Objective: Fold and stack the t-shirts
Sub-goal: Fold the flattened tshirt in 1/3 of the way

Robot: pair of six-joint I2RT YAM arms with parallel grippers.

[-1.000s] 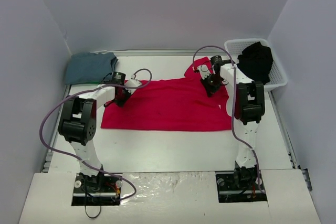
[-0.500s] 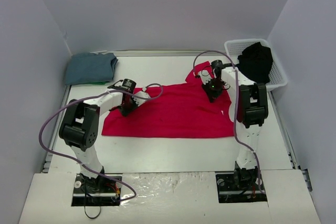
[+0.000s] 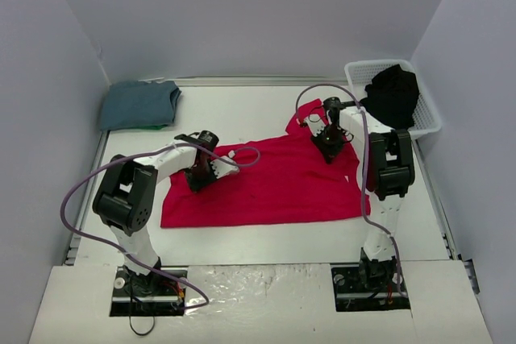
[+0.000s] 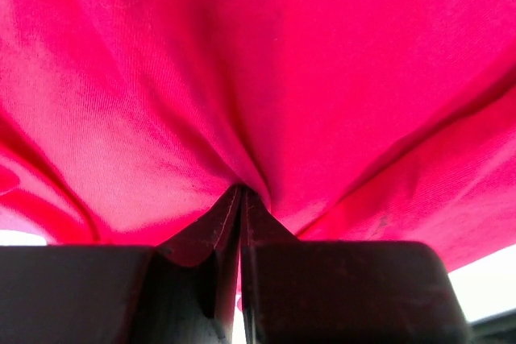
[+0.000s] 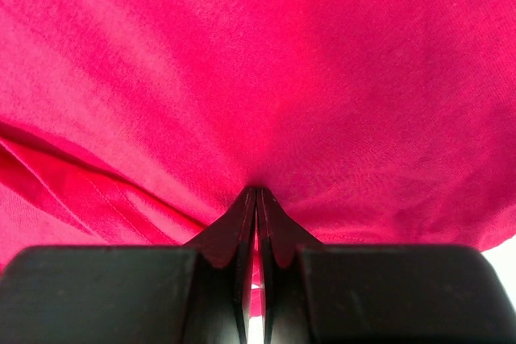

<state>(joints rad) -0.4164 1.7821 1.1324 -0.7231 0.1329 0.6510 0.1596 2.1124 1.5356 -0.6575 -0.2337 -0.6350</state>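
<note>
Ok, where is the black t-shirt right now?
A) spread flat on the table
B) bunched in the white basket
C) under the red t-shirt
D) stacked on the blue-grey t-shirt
B: the black t-shirt sits bunched in the white basket at the far right, apart from the red t-shirt and the blue-grey t-shirt.

Soft, even light fills the overhead view, seemingly from above. The arms cast only faint shadows on the white table (image 3: 266, 243), and the crinkled sheet (image 3: 258, 279) along the bottom edge glints. Focus is sharp throughout. Both wrist views are saturated by the red t-shirt (image 4: 266, 78), its weave crisp mid-frame. Blown-out white patches sit in the left wrist view's lower corners.
</note>
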